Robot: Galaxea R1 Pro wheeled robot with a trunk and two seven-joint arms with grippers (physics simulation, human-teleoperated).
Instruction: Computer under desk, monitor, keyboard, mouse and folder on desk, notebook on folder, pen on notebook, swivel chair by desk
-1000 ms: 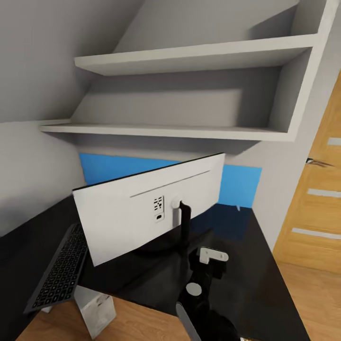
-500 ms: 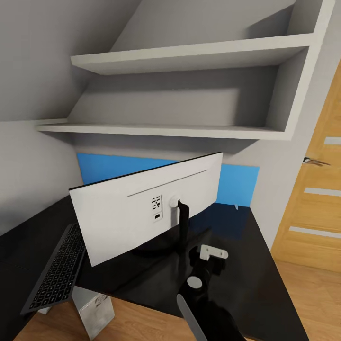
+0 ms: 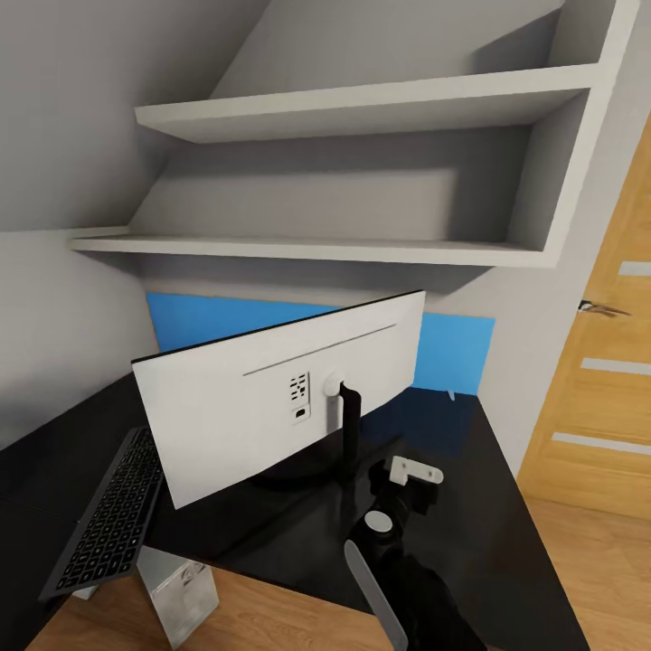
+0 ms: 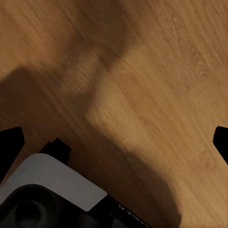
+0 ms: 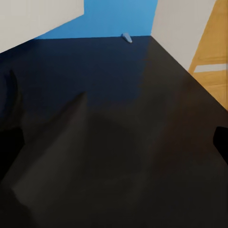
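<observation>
On the desk (image 3: 479, 506), glossy black top under the white wall shelves (image 3: 362, 108), the monitor (image 3: 271, 398) stood on its curved stand with its grey back toward the head camera, roughly at centre of that view. Keyboard (image 3: 108, 524) sat at 8 o'clock from the monitor, just beside it, its near end overhanging the desk edge, so that placement looked marginal. Computer (image 3: 181, 592) showed at 7 o'clock, grey-white tower on the wood floor (image 3: 271, 624), below the desk's front edge and partly under the top, likely acceptable. A small pale item, possibly the pen (image 3: 452, 394), lay at 2 o'clock from the monitor, against the blue back panel (image 3: 457, 353); too small to confirm. Right gripper (image 3: 411, 484) hovered over bare desktop at 5 o'clock from the monitor stand, carrying nothing visible; the right wrist view showed dark fingertip edges (image 5: 221, 140) far apart at the frame sides, so the claw read as spread open and empty. Left wrist view looked down at floor with the robot's own base (image 4: 52, 190) in frame, its fingertips (image 4: 9, 142) also wide apart, nothing held. Door (image 3: 606, 380) sat at 3 o'clock. Judgement: monitor, keyboard and computer roughly done; mouse, folder, notebook and chair steps remained, with pen stacking last, so under halfway.
</observation>
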